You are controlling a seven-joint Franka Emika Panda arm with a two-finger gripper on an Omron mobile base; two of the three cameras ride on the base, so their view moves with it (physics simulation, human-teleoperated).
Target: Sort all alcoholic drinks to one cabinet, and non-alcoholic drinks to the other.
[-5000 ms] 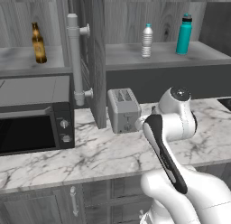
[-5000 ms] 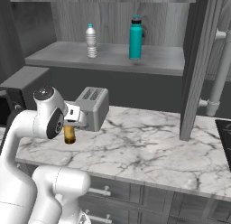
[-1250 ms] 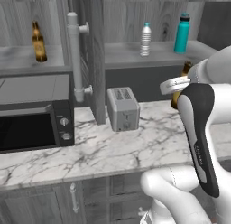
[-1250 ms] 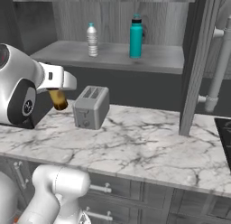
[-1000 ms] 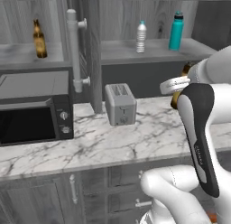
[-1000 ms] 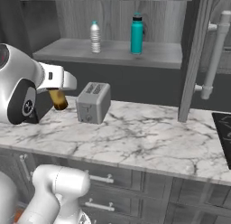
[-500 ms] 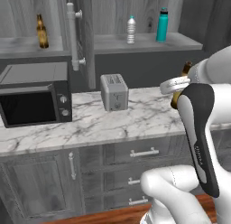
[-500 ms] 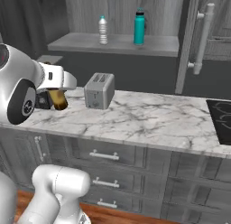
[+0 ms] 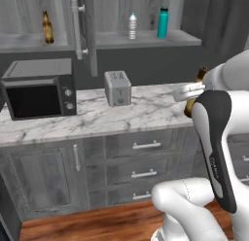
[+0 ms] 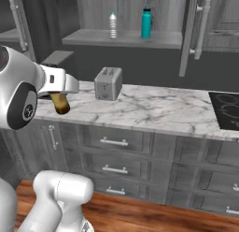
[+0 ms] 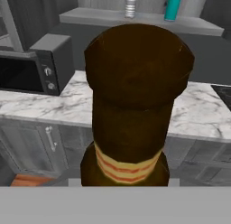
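Observation:
My gripper (image 9: 192,93) is shut on an amber-brown beer bottle (image 9: 190,103), held in the air in front of the counter, tilted. In the right base view the same bottle (image 10: 60,103) hangs below the gripper (image 10: 59,92). The hand view looks along the held bottle (image 11: 135,105), which hides the fingertips. A second beer bottle (image 9: 47,27) stands on the left cabinet's shelf (image 9: 19,39). The clear water bottle (image 9: 132,26) and the teal flask (image 9: 162,22) stand side by side on the right cabinet's shelf (image 9: 146,38). Both cabinets stand open.
A toaster (image 9: 118,87) and a microwave (image 9: 39,89) stand on the marble counter (image 9: 146,109). An open door with a pale bar handle (image 9: 76,26) hangs between the shelves. A cooktop (image 10: 226,102) lies at the counter's right end. Drawers (image 10: 114,142) and wood floor are below.
The whole picture has shifted: the base has backed away from the counter, so the cabinets and counter look smaller and farther. The gripper still holds the beer bottle.

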